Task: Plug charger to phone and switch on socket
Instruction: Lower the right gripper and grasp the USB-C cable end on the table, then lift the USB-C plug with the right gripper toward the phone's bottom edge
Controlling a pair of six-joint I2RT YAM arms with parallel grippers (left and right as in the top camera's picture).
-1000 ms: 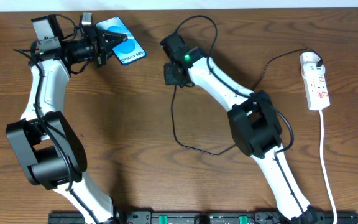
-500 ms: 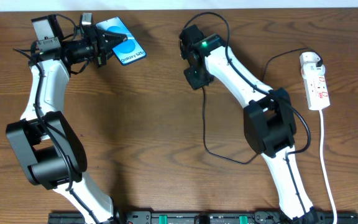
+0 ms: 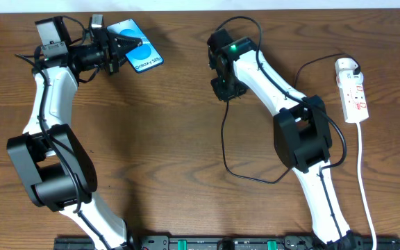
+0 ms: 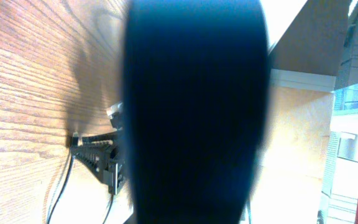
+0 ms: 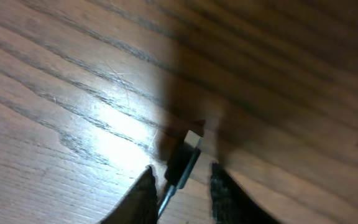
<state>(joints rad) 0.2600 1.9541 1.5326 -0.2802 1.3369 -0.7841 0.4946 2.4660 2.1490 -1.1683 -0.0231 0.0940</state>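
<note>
Overhead: phone [image 3: 139,53], "Galaxy S25" lettering.

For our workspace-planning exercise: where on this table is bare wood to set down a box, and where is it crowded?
Widest free patch: bare table between the left arm and the cable loop. A smaller one lies between phone and right pincer. Crowded: right side, cable and strip cord.

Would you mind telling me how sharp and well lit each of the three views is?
Overhead: sharp and evenly lit, the lettering on the phone readable. Left wrist: a dark, out-of-focus shape blocks the middle. Right wrist: soft, a glare patch on the table beside the connector, shadow to the right.
</note>
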